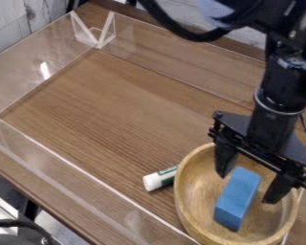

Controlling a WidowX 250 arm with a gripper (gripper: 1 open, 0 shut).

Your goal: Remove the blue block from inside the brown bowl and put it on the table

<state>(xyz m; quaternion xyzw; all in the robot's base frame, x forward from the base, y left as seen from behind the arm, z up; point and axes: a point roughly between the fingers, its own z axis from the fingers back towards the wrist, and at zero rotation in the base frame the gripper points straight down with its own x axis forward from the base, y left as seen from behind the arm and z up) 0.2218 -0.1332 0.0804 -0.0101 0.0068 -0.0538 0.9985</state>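
The blue block point(237, 200) lies inside the brown bowl point(194, 196) at the lower right of the table point(104, 105). My gripper point(256, 179) hangs open directly over the bowl, its two black fingers spread to either side of the block's far end. One finger point(225, 158) is just left of the block, the other point(282, 184) just right of it. Nothing is gripped between them.
A white-and-green tube point(161, 176) rests on the table against the bowl's left rim. Low clear acrylic walls point(66, 177) edge the tabletop, with a folded corner piece point(92, 29) at the back left.
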